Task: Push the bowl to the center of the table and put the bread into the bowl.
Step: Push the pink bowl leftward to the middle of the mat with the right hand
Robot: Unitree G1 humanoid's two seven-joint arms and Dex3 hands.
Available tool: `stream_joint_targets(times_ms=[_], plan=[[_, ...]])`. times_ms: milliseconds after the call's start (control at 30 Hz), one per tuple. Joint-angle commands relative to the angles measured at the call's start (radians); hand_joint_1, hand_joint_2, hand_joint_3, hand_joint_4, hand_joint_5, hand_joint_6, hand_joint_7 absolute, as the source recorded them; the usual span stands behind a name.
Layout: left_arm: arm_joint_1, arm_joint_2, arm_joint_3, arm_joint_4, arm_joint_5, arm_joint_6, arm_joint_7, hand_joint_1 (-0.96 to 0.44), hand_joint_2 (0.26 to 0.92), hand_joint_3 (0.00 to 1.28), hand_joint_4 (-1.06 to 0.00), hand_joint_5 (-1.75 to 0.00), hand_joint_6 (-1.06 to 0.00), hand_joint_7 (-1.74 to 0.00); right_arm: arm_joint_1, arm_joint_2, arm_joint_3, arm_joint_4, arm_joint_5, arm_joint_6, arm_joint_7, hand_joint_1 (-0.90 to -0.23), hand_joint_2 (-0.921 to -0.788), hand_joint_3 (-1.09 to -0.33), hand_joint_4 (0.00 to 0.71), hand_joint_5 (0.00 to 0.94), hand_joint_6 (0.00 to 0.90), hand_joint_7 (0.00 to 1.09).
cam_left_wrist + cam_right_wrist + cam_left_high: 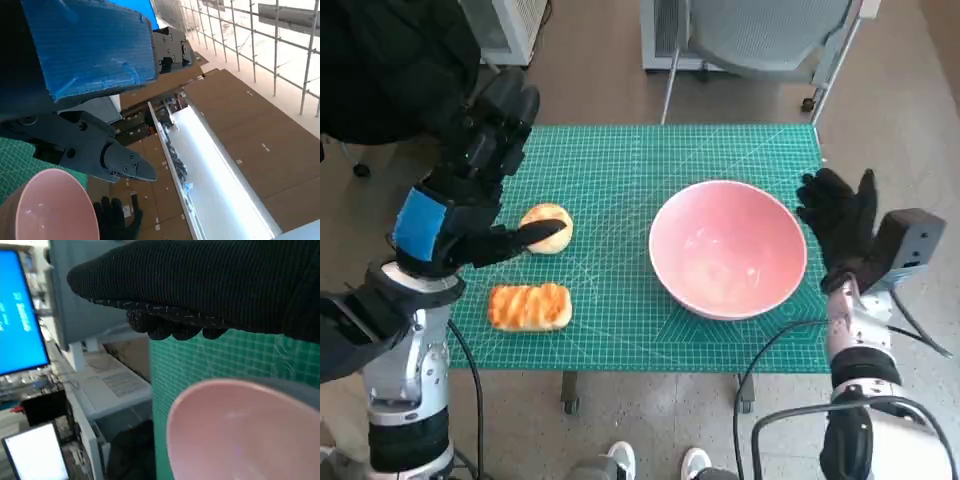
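The right hand (pixel 838 215) hangs open, fingers spread, just beside the pink bowl (pixel 728 248), which sits right of centre on the green mat (pixel 620 170). The bowl looks rigid and smooth, so it should slide when pushed at the rim. The left hand (pixel 470 190) is open above the round bread (pixel 547 227), probably soft; take it by the sides.

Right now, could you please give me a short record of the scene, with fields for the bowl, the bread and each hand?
bowl: pink bowl, empty, upright on the green mat, right of center
bread: round bun and flat loaf on the mat's left side, neither in the bowl
left hand: left hand over the left edge, a finger above the bun, holding nothing
right hand: right hand beside the bowl's right rim, fingers spread, holding nothing
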Motion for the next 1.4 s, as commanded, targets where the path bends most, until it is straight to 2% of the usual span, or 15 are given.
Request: stream_joint_targets(times_ms=[33,233,333,500,533,567,633,667,767,1400], plan=[[0.009,0.007,0.001,-0.024,-0.004,0.009,0.005,-0.22,0.905,0.07,0.0,0.0,0.0,-0.24,0.012,0.027,-0.005,0.011,0.007,0.013,0.011,-0.725,-0.921,-0.887,0.4,0.002,0.463,0.02],[0.013,0.007,0.002,-0.03,-0.005,0.01,0.005,-0.22,0.9,0.08,0.0,0.0,0.0,-0.24,0.006,0.041,-0.002,0.011,0.0,0.019,0.009,-0.718,-0.921,-0.911,0.395,0.0,0.463,0.02],[0.016,0.007,0.002,-0.034,-0.004,0.01,0.006,-0.22,0.897,0.09,0.0,0.0,0.0,-0.24,0.003,0.054,-0.009,0.011,0.009,0.017,0.018,-0.714,-0.921,-0.921,0.395,0.001,0.464,0.02],[0.023,0.008,0.005,-0.037,-0.002,0.005,0.005,-0.22,0.892,0.1,0.0,0.0,0.0,-0.24,-0.004,0.072,0.0,0.011,-0.001,0.02,0.011,-0.707,-0.921,-0.925,0.396,0.001,0.471,0.02],[0.024,0.009,0.006,-0.036,-0.002,0.003,0.005,-0.22,0.825,0.23,0.0,0.0,0.0,-0.23,-0.005,0.076,0.002,0.011,-0.003,0.019,0.01,-0.706,-0.921,-0.926,0.397,0.001,0.475,0.02],[0.025,0.009,0.006,-0.036,-0.001,0.003,0.005,-0.22,0.73,0.41,0.0,0.0,0.0,-0.23,-0.006,0.079,0.003,0.011,-0.004,0.018,0.01,-0.707,-0.921,-0.927,0.398,0.002,0.479,0.02],[0.025,0.008,0.007,-0.036,-0.001,0.003,0.005,-0.22,0.642,0.58,0.0,0.0,0.0,-0.22,-0.007,0.083,0.005,0.011,-0.006,0.017,0.011,-0.709,-0.921,-0.927,0.399,0.002,0.484,0.02],[0.026,0.008,0.008,-0.038,-0.002,0.004,0.006,-0.22,0.608,0.64,0.0,0.0,0.0,-0.22,-0.008,0.087,0.006,0.011,-0.006,0.017,0.014,-0.709,-0.921,-0.928,0.4,0.002,0.486,0.02],[0.029,0.008,0.008,-0.042,-0.003,0.006,0.009,-0.23,0.566,0.72,0.0,0.0,0.0,-0.22,-0.011,0.094,0.01,0.01,-0.009,0.017,0.02,-0.708,-0.921,-0.928,0.399,0.002,0.489,0.02],[0.045,0.006,0.009,-0.062,-0.001,0.01,0.027,-0.23,0.54,0.78,0.0,0.0,0.0,-0.22,-0.029,0.129,0.056,0.007,-0.032,0.016,0.036,-0.67,-0.921,-0.96,0.358,0.0,0.415,0.0]])
